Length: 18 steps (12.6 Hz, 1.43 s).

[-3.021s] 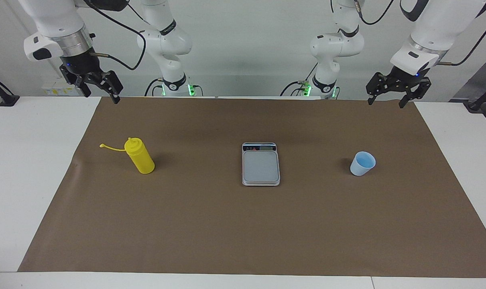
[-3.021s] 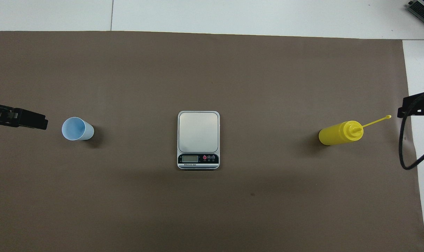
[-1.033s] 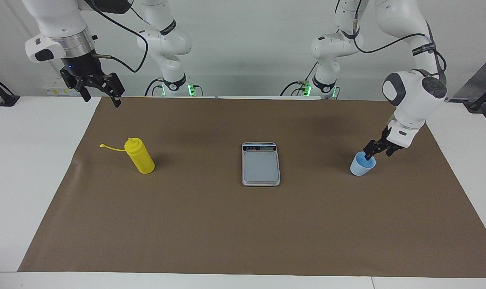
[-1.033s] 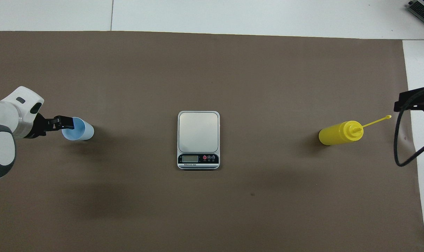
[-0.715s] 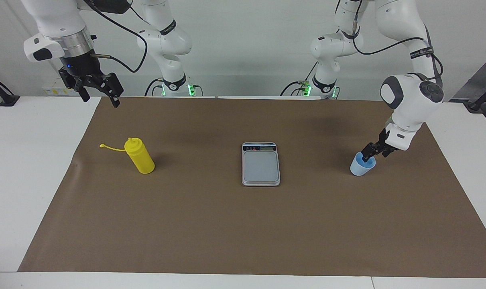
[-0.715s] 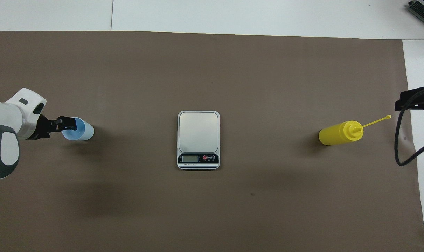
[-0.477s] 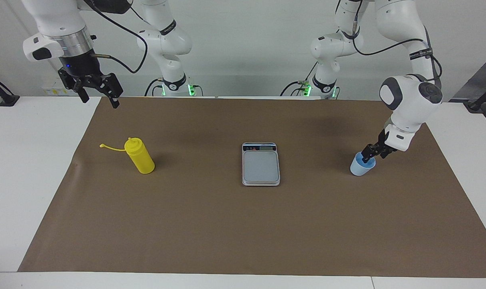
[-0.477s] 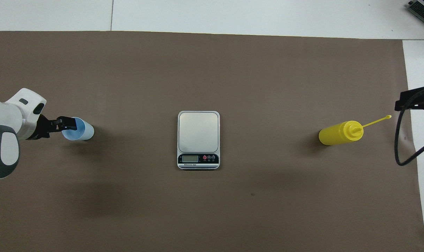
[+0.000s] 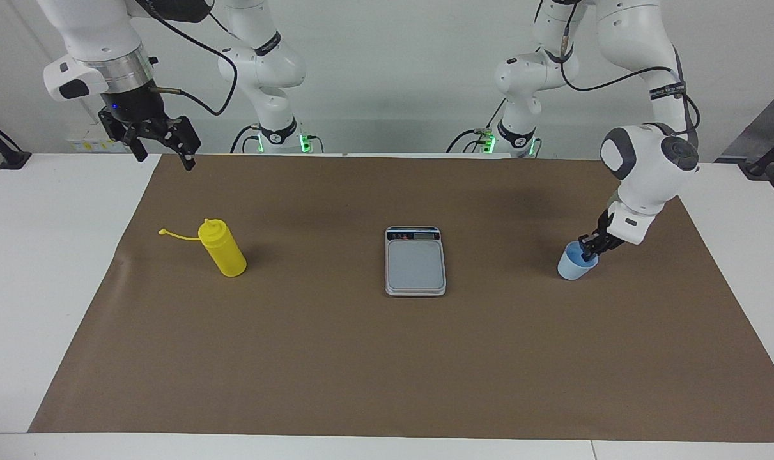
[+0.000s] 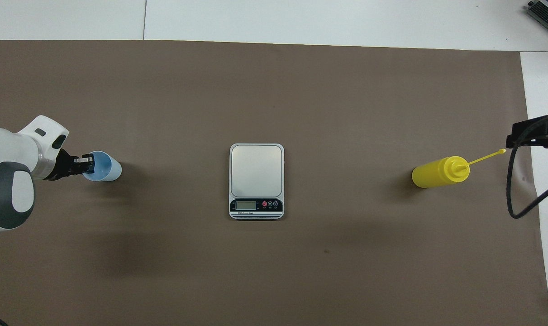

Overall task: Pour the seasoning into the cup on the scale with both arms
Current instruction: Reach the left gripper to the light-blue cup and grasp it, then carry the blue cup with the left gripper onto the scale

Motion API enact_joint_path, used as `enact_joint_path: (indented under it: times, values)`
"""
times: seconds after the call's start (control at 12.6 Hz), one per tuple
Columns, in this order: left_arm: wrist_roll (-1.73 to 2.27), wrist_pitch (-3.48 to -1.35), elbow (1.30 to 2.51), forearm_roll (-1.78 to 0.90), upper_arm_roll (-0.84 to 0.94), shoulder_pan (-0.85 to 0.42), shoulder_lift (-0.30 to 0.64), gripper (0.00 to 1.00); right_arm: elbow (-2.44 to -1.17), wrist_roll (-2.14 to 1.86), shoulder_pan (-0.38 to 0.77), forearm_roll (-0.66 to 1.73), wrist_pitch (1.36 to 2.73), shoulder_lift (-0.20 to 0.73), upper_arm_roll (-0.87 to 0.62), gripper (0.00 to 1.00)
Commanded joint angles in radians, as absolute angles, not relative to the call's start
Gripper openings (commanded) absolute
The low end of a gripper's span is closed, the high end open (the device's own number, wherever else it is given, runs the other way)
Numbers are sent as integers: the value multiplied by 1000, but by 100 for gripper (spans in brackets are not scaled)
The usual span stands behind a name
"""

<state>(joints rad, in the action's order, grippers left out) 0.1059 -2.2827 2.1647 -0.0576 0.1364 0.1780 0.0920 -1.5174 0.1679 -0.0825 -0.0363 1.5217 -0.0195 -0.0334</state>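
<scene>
Count on table: one yellow seasoning bottle (image 9: 222, 249), one blue cup (image 9: 574, 263), one scale (image 9: 415, 261), one brown paper mat (image 9: 335, 358). Two white arms, one black gripper each: left gripper (image 9: 588, 250), right gripper (image 9: 159, 139).

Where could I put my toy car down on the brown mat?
Between the scale and the seasoning, or between the scale and the cup, the mat is bare. It is busy at the cup, where the left gripper pinches its rim. The right gripper waits, open.
</scene>
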Motion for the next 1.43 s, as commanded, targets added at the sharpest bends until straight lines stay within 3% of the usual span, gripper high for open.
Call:
enact_joint_path:
  times: [0.0, 0.24, 0.48, 0.72, 1.35]
  values:
    - [83, -2206, 2097, -60, 133, 172, 112, 0, -1548, 187, -83, -37, 1487, -54, -43, 100]
    - [80, -2045, 1938, -60, 138, 158, 114, 0, -1551, 178, -81, -38, 1471, -57, -43, 100]
    - [110, -1884, 1784, -60, 137, 65, 114, 0, -1555, 169, -81, -38, 1474, -58, -43, 100]
    - [303, -1850, 1708, -54, 140, -84, 129, 0, -1569, 169, -81, -37, 1480, -66, -43, 100]
    - [670, -2008, 1755, -49, 141, -394, 150, 0, -1568, 169, -81, -38, 1480, -66, -43, 100]
